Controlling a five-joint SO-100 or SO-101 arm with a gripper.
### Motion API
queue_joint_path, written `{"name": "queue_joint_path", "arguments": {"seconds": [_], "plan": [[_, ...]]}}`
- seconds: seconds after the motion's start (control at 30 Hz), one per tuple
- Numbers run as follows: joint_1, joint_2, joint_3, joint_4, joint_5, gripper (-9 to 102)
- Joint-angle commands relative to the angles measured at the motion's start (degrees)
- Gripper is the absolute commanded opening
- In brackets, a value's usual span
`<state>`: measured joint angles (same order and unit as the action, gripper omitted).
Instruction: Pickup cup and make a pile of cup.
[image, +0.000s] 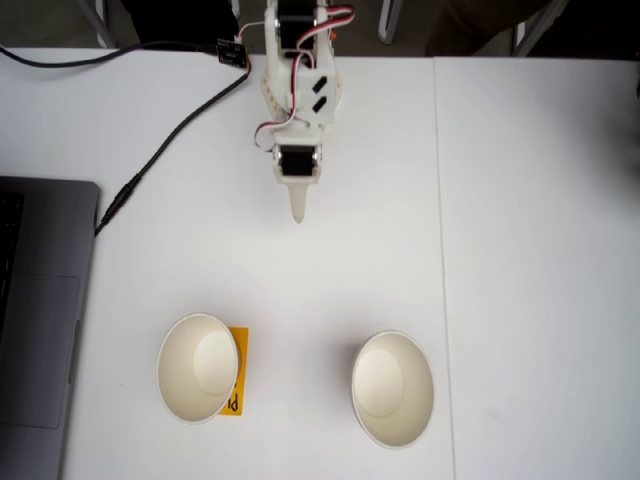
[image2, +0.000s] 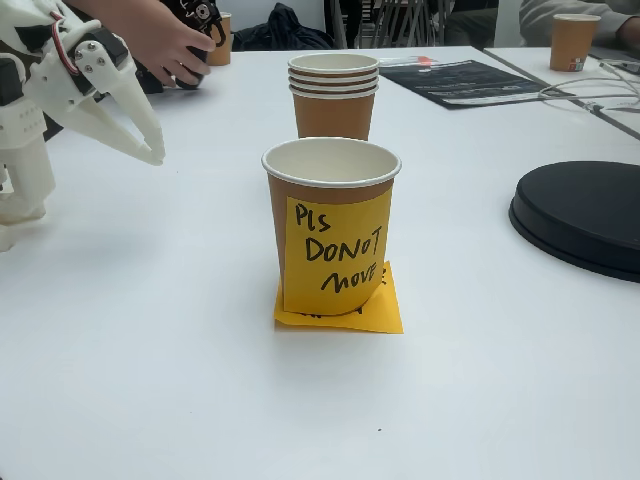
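Note:
Two paper cups with white insides stand at the near end of the white table in a fixed view, the left cup (image: 197, 367) and the right cup (image: 392, 388). In another fixed view they are brown outside. The near cup (image2: 332, 235) carries an orange handwritten label and stands on a flat orange sticky note (image2: 345, 318). Behind it, the far cup (image2: 333, 95) shows three nested rims. My gripper (image: 297, 213) hangs shut and holds nothing, well back from both cups, and appears at the left (image2: 152, 152) above the table.
A grey laptop (image: 40, 310) lies at the left edge, with a black cable (image: 160, 150) running toward the arm's base. A black round disc (image2: 580, 215) sits at the right. A person's hand (image2: 165, 45) rests at the far left, and another cup (image2: 572, 40) stands far back.

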<state>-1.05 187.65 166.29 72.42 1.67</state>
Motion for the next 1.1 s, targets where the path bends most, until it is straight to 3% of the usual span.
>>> {"name": "queue_joint_path", "arguments": {"seconds": [0.0, 1.07], "plan": [[-0.1, 0.2, -0.4, 0.1, 0.1, -7], [-0.1, -0.9, -0.7, -0.1, 0.3, -6]]}}
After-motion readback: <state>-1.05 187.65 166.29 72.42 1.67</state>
